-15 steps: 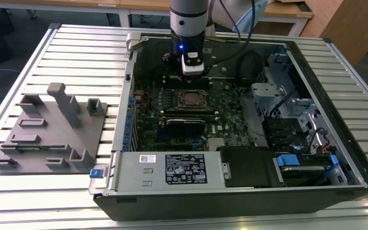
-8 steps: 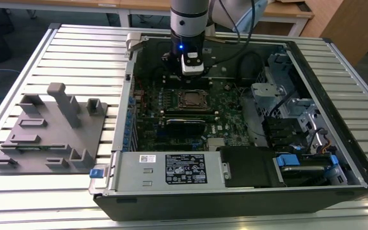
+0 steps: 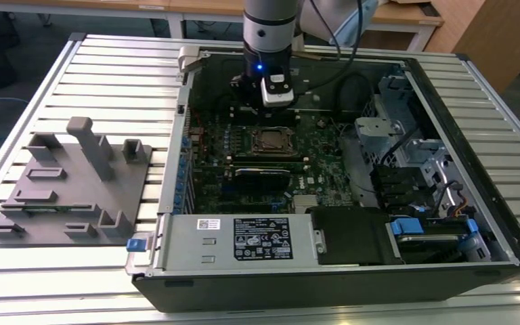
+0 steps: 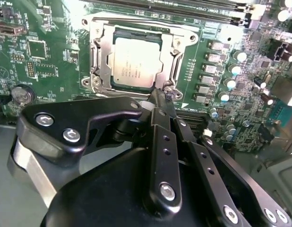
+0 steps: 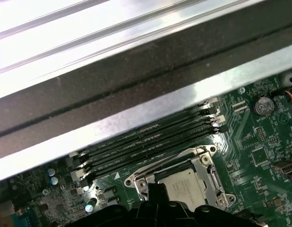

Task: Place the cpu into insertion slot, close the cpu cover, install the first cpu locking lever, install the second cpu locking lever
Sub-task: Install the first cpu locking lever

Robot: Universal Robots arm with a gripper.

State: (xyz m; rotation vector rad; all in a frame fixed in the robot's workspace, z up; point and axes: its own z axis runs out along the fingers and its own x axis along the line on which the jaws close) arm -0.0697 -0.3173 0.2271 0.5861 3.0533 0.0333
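My gripper (image 4: 161,97) hangs just above the motherboard inside an open computer case (image 3: 477,271), its fingers drawn together to a narrow tip holding nothing, touching or nearly touching the socket's near edge. The cpu (image 4: 134,64) already lies flat in the insertion slot (image 4: 176,59), its pale metal face showing through the cpu cover (image 4: 99,56), the frame that appears closed around it. I judge the chip light, thin, rigid and fragile, best held by its edges; the cover is stiff sheet metal. The case lies on a ribbed metal table (image 3: 106,74), beside a grey fixture (image 3: 70,183). Room is tight: memory slots (image 5: 150,142) and capacitors crowd the socket.
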